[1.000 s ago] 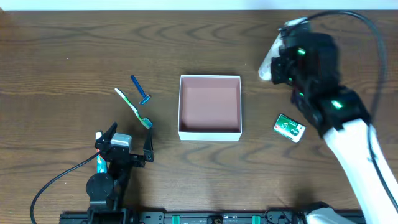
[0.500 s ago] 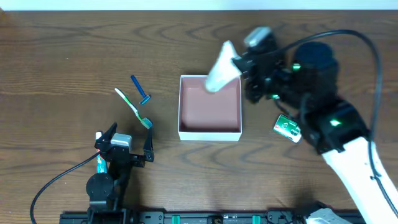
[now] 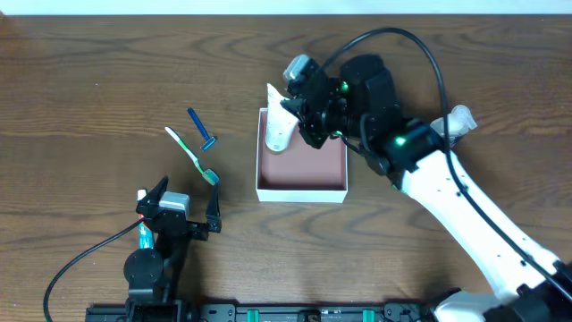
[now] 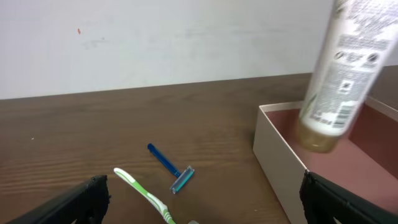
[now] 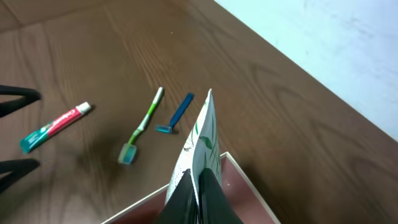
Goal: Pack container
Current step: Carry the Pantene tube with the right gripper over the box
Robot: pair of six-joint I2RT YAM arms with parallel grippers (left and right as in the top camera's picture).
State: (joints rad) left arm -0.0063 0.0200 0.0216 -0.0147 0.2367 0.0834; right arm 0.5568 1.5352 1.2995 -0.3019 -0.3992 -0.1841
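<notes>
The container [image 3: 301,191] is a square white box with a pinkish-brown floor at the table's middle. My right gripper [image 3: 300,113] is shut on a white tube [image 3: 279,127] and holds it tilted over the box's rear left corner, cap end down inside the box. In the left wrist view the tube [image 4: 343,65] hangs over the box wall [image 4: 277,155]. In the right wrist view my fingers [image 5: 199,193] pinch the tube [image 5: 203,138] above the box floor [image 5: 242,190]. My left gripper [image 3: 179,211] is open and empty at the front left.
A green toothbrush [image 3: 192,154] and a blue razor [image 3: 202,131] lie left of the box. A red and teal toothpaste tube [image 3: 145,235] lies by my left arm. They also show in the right wrist view: toothbrush [image 5: 142,124], razor [image 5: 177,112], toothpaste [image 5: 56,127].
My right arm has swung left with the white tube, from right of the box to over its rear left corner. The green packet is now hidden by the arm. The left arm is still.
</notes>
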